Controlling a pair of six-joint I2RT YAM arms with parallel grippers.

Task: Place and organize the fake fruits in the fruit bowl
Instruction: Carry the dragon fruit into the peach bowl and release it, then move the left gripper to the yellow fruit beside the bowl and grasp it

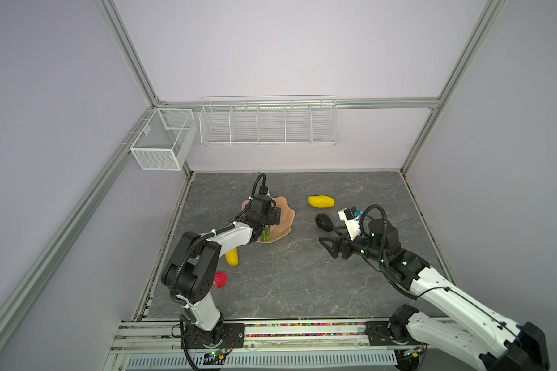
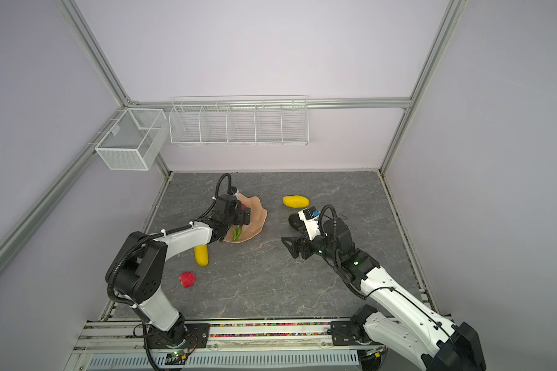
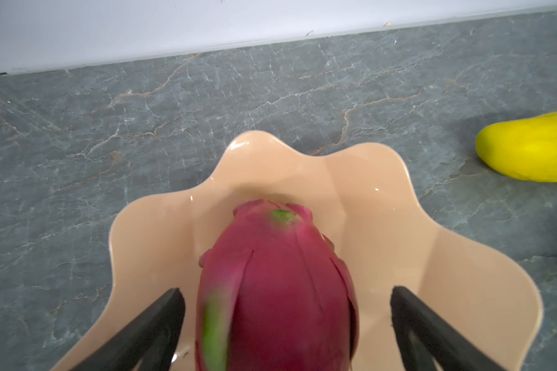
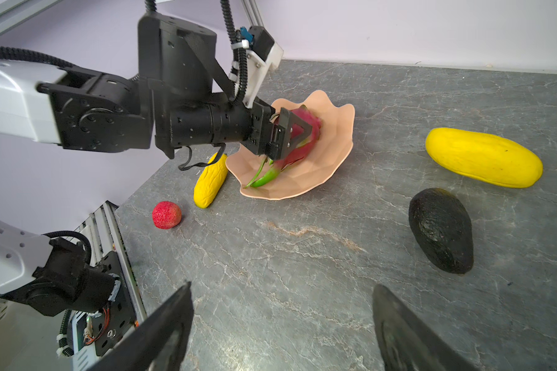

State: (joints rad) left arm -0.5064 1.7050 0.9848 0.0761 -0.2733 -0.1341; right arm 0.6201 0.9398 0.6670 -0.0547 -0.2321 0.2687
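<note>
Dragon fruit [image 3: 280, 289] between open left end effector [image 3: 287, 321] fingers

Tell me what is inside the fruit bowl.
Inside the fruit bowl lies the dragon fruit, between the open fingers of the left gripper. No other fruit shows there; the floor beneath the dragon fruit is covered.

Both arms have glossy white link shells and matte black joint housings with small screws. Ribbed black cable conduits loop over each wrist, and black triangular fingers end each tool.
</note>
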